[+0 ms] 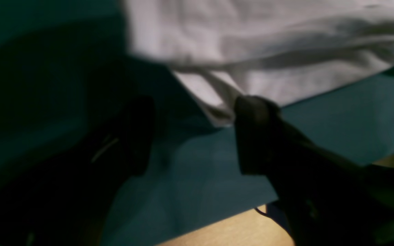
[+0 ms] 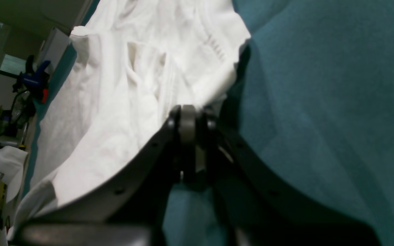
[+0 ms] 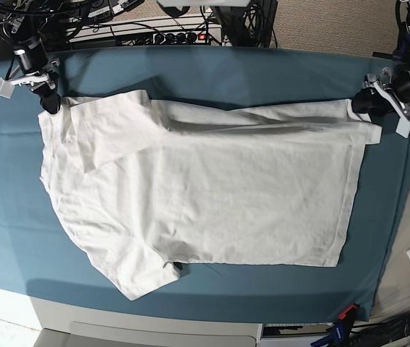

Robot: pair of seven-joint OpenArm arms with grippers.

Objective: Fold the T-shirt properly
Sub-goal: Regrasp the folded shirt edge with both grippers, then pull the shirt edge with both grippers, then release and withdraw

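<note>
T-shirt (image 3: pixel 205 210) lies spread flat on the teal sheet (image 3: pixel 262 79), one long edge folded inward. Right gripper (image 2: pixel 192 118) — fingers pinched together on a corner of the fabric. Left gripper (image 1: pixel 197 133) — fingers spread wide at the opposite corner, gripping nothing.

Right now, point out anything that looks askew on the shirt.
The T-shirt lies crooked on the teal sheet. Its far edge is bunched into a ridge, and one sleeve is flopped over the body. The near sleeve sticks out unfolded.
</note>
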